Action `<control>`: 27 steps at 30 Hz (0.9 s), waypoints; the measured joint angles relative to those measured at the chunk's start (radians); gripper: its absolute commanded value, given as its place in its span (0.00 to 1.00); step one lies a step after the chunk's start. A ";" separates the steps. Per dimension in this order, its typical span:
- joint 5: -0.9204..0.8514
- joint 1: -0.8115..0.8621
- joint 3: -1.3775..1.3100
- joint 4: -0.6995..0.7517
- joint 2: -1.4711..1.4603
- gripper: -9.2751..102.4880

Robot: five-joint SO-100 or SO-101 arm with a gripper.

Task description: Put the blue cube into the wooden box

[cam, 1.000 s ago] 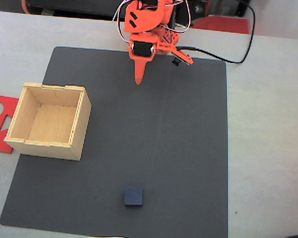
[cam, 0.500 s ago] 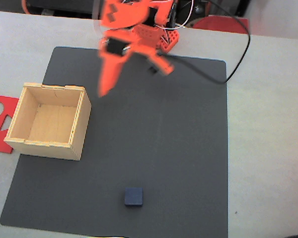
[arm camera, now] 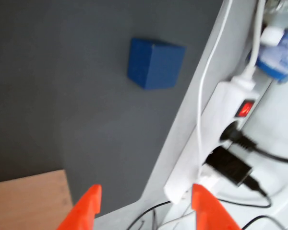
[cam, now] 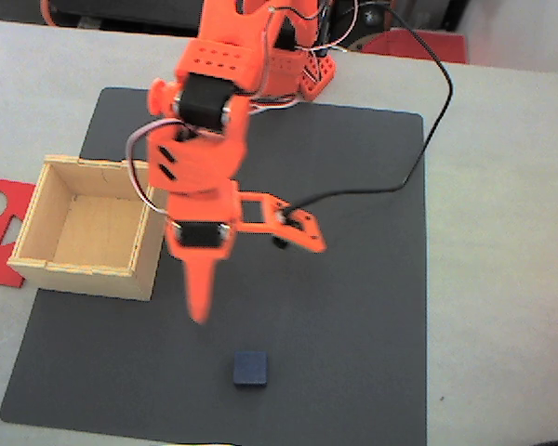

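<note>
1. Your orange arm (cam: 205, 139) reaches out over the dark mat (cam: 353, 279) in the fixed view
2. Your fingers (cam: 251, 279) are wide open and hold nothing. One long finger points down toward the bottom of the fixed view, and the wrist camera's mount sticks out to the right
3. In the wrist view you can see the two orange finger tips (arm camera: 146, 211) at the bottom edge, far apart, with nothing between them
4. The blue cube (cam: 251, 369) sits on the mat near its bottom edge in the fixed view. It is just below the tip of the long finger, and the finger does not touch it
5. In the wrist view the blue cube (arm camera: 155, 63) is near the top, close to the edge of the mat
6. The wooden box (cam: 93, 226) stands on the left side of the mat in the fixed view. Its open top faces up and it has nothing inside. The cube is well apart from it
7. A flat red sheet (cam: 0, 228) lies on the tabletop (cam: 502, 232) just left of the box
8. A black cable (cam: 418, 167) runs from the arm across the mat
9. In the wrist view a white power strip (arm camera: 216, 139) with a red switch lies on the tabletop beside the mat, with a black plug in it
</note>
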 measured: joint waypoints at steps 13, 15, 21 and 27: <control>-0.123 -0.089 -0.193 -0.031 -0.204 0.33; -0.123 -0.083 -0.193 -0.046 -0.235 0.33; -0.103 -0.078 -0.195 -0.066 -0.301 0.34; -0.066 -0.063 -0.195 -0.132 -0.307 0.34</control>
